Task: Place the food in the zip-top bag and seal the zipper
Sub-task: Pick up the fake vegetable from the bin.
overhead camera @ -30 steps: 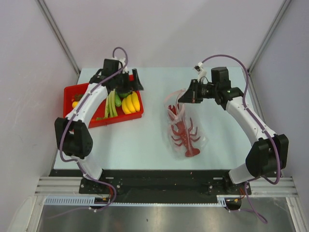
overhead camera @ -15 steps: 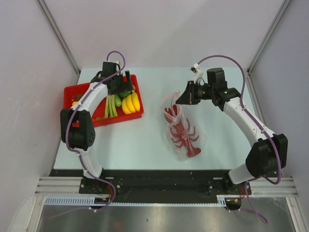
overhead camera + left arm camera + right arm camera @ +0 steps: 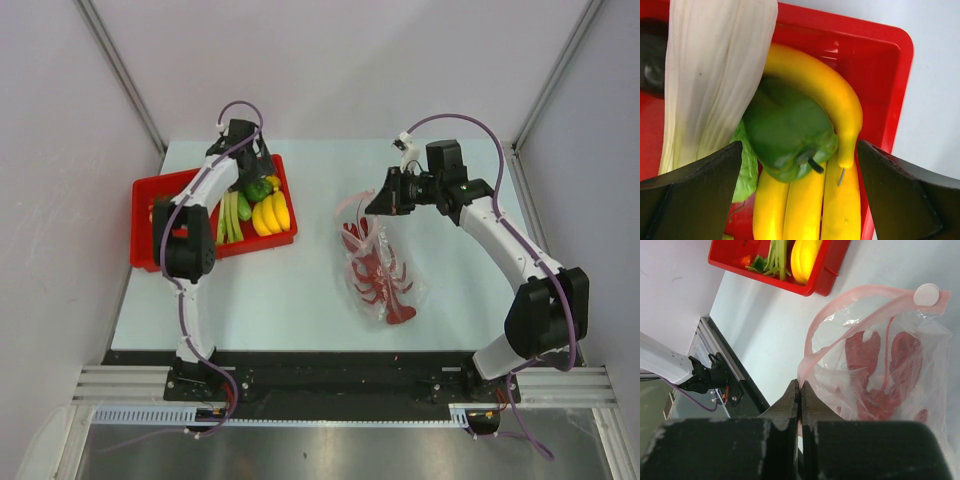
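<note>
The clear zip-top bag (image 3: pixel 385 275) lies mid-table with the red lobster (image 3: pixel 383 280) inside it. My right gripper (image 3: pixel 374 205) is shut on the bag's mouth edge and holds it lifted open. In the right wrist view its jaws (image 3: pixel 800 389) pinch the plastic just under the pink zipper (image 3: pixel 850 299), which loops up to a white slider (image 3: pixel 928 293). My left gripper (image 3: pixel 256 170) hangs open over the red tray (image 3: pixel 143 225). Its fingers (image 3: pixel 690 192) straddle the green bell pepper (image 3: pixel 785 130) and yellow bananas (image 3: pixel 805 202) without touching them. The white-green leek (image 3: pixel 715 75) lies beside them.
The red tray (image 3: pixel 887 65) sits at the table's back left, its rim close to my left gripper's right finger. More small food lies at the tray's left end (image 3: pixel 157 212). Grey walls close in the table on three sides.
My left arm has folded, and its gripper has moved down toward the tray, over the pepper and bananas. My right gripper has stayed in place, still pinching the bag's mouth.
</note>
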`<action>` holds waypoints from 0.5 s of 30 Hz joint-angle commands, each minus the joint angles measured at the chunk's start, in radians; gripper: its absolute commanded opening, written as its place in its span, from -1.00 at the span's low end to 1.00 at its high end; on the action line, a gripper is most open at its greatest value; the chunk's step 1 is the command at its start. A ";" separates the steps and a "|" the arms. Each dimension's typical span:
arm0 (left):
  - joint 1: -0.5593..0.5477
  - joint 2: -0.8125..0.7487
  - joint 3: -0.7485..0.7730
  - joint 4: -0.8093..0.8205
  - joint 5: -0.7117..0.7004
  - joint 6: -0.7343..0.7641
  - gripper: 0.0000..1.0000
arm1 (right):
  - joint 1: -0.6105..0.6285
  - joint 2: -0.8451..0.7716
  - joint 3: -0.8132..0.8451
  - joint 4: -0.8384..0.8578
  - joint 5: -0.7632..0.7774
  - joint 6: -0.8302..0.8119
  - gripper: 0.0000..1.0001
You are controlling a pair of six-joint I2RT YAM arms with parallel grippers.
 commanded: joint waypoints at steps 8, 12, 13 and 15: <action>-0.010 0.133 0.118 -0.053 -0.080 -0.059 0.98 | -0.007 0.012 0.054 0.004 -0.004 -0.016 -1.00; -0.010 0.100 0.110 -0.061 -0.037 -0.027 0.60 | -0.001 0.006 0.057 -0.008 -0.007 -0.025 -1.00; -0.008 0.059 0.109 -0.065 -0.016 -0.019 0.48 | 0.002 0.000 0.056 -0.008 -0.012 -0.028 -1.00; -0.010 -0.003 0.071 -0.047 0.004 -0.012 0.24 | 0.008 -0.003 0.056 -0.011 -0.018 -0.036 -1.00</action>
